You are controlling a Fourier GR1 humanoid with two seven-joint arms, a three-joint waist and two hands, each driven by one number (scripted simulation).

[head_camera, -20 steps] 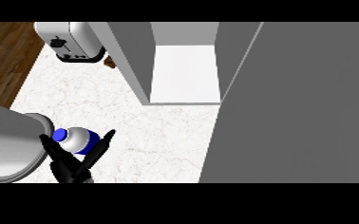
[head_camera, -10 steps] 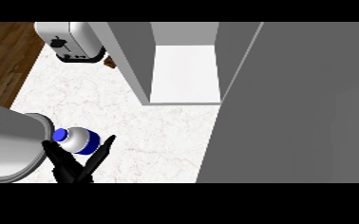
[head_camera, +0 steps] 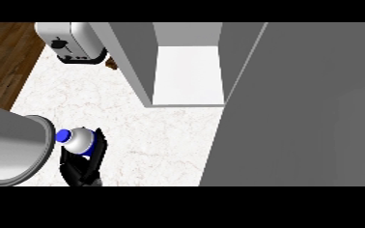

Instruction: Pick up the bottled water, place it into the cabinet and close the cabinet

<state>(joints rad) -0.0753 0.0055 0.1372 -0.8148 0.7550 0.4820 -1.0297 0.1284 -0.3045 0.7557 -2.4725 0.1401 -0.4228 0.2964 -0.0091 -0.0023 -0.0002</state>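
Black left hand point(head_camera: 80, 166) curls round the rounded, blue-capped bottled water point(head_camera: 78, 139).

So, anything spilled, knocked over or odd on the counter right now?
Nothing stands out. The bottled water is in the left hand, the cabinet stands open, and the toaster sits upright at the counter's back. No spill shows.

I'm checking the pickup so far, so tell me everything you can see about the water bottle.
The water bottle is seen from above at the lower left of the marble counter: a pale, clear-looking rounded body with a blue cap that points left, so it looks tilted. A black hand is curled round its lower part, hiding its base. A large grey rounded object stands just left of it. It is well short of the open cabinet.
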